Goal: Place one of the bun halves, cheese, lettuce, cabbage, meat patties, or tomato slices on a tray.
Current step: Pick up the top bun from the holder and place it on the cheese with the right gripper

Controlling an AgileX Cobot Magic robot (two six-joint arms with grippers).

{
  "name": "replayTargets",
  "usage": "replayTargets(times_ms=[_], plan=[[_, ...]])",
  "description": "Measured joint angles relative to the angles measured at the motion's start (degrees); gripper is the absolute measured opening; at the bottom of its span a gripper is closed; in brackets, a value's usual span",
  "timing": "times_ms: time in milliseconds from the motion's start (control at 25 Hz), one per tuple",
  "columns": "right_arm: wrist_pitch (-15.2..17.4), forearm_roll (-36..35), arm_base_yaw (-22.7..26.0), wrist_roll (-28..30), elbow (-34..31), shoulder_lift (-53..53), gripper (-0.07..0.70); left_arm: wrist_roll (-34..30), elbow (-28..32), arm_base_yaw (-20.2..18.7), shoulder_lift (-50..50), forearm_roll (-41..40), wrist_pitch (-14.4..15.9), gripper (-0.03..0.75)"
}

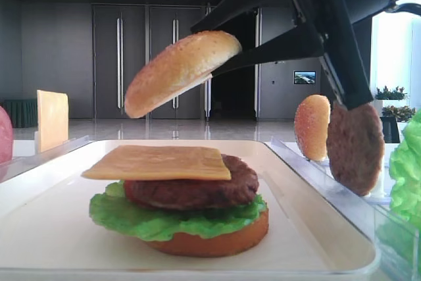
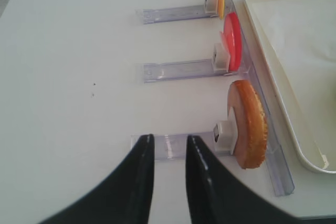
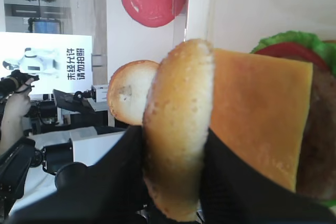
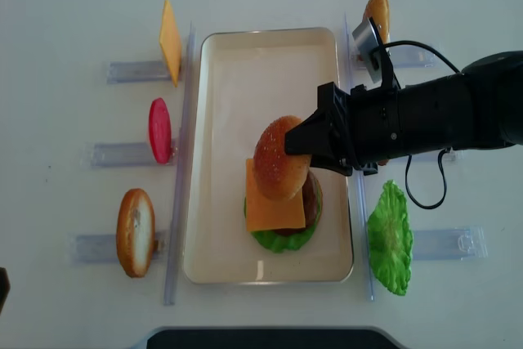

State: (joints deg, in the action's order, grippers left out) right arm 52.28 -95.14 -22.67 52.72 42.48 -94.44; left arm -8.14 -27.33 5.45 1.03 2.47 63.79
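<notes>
My right gripper (image 4: pixel 306 146) is shut on the rim of a sesame-speckled bun half (image 1: pixel 181 70), holding it tilted in the air. The bun half (image 4: pixel 280 167) hangs just above a stack on the white tray (image 4: pixel 261 63). From the top down the stack is a cheese slice (image 1: pixel 158 162), a meat patty (image 1: pixel 197 192), a tomato slice, lettuce (image 1: pixel 164 222) and a flat bottom bun (image 1: pixel 217 241). In the right wrist view the bun half (image 3: pixel 178 124) sits between the black fingers, with the cheese (image 3: pixel 257 119) behind it. My left gripper (image 2: pixel 169 145) is open and empty over the table left of the tray.
Clear racks line both long sides of the tray. The left racks carry a cheese slice (image 4: pixel 169 41), a tomato slice (image 4: pixel 159 130) and an orange-brown bun piece (image 4: pixel 135 232). On the right stand another bun (image 4: pixel 377 12), a patty (image 1: pixel 355 146) and lettuce (image 4: pixel 390 237).
</notes>
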Motion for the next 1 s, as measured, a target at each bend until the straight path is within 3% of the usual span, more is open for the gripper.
replayTargets(times_ms=[200,480,1000], plan=[[-0.25,-0.59,-0.33,1.40,-1.51,0.00,0.224,0.00,0.00,0.00,0.00,0.00,0.00,0.159],[-3.28,-2.70,-3.54,3.75,-1.51,-0.05,0.224,0.00,0.00,0.00,0.00,0.00,0.00,0.159],[-4.62,-4.02,-6.65,4.35,-1.51,-0.42,0.224,0.00,0.00,0.00,0.00,0.00,0.00,0.159]])
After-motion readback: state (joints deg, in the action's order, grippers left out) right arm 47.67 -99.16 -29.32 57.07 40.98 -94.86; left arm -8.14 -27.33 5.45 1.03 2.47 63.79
